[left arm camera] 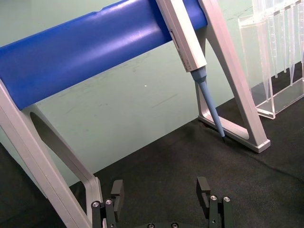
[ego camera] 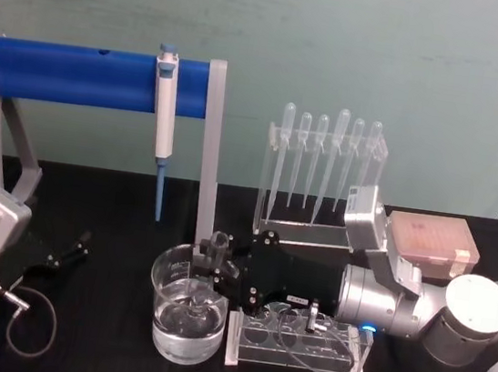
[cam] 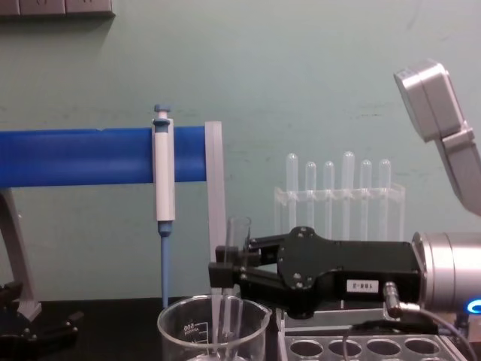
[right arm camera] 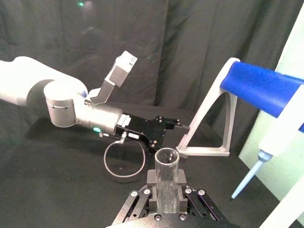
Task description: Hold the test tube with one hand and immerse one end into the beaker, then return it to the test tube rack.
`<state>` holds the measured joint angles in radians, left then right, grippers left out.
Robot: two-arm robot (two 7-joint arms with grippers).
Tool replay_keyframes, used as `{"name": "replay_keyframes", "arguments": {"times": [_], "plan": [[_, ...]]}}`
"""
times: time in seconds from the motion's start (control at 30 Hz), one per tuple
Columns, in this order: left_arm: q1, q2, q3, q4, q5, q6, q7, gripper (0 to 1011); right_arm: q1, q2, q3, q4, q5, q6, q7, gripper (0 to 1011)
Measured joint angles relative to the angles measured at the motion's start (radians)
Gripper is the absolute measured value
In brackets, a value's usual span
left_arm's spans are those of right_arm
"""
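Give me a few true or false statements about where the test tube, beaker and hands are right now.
1. The right hand grips the test tube upright. True.
2. The tube's lower end is inside the beaker. True.
3. The left hand holds the pipettor. False: the pipettor hangs on the blue bar; the left hand is open and empty.
4. The beaker stands on the robot's right of the test tube rack. False: it stands to the rack's left.
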<state>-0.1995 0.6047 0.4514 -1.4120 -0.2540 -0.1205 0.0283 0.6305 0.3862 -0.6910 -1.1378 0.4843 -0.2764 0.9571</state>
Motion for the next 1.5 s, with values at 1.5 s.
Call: {"name": "replay_keyframes", "arguments": {"times": [1.5], "plan": [[0.000, 0.000, 0.000, 0.000, 0.000, 0.000, 0.000, 1000, -0.088, 0.276, 0.121, -0.447, 0.160, 0.186, -0.105, 224]]}}
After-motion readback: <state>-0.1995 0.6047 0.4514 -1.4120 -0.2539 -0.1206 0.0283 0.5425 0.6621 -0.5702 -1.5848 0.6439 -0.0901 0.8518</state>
